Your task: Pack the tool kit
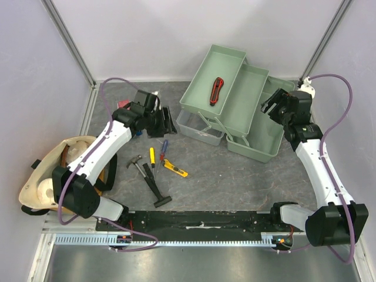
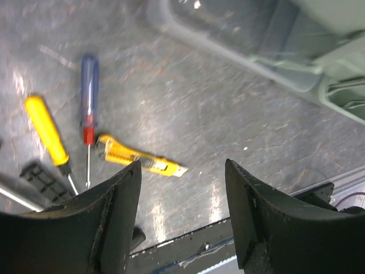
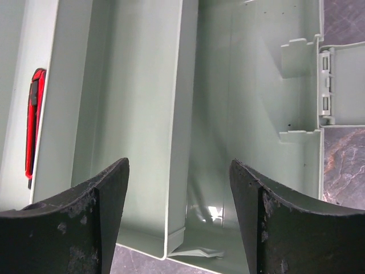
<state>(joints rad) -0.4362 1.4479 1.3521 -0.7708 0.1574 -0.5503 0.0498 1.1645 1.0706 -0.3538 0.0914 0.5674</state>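
Observation:
The pale-green toolbox (image 1: 252, 114) stands open at the back right with its trays folded out, and its clear bin stands beneath them on the table. A red-black cutter (image 1: 217, 90) (image 3: 35, 123) lies in the upper tray. On the table lie a black hammer (image 1: 151, 181), a yellow-handled screwdriver (image 1: 152, 156) (image 2: 47, 128), a blue screwdriver (image 1: 164, 149) (image 2: 88, 91) and a yellow knife (image 1: 175, 169) (image 2: 137, 158). My left gripper (image 1: 167, 122) (image 2: 182, 171) hangs open above the table, behind the knife. My right gripper (image 1: 269, 107) (image 3: 179, 171) is open and empty over the toolbox (image 3: 142, 114).
A tan cloth bag (image 1: 47, 176) with paper rolls sits at the far left near the left arm's base. A flat red-and-blue packet (image 1: 123, 104) lies behind the left wrist. White walls enclose the table at the back and sides.

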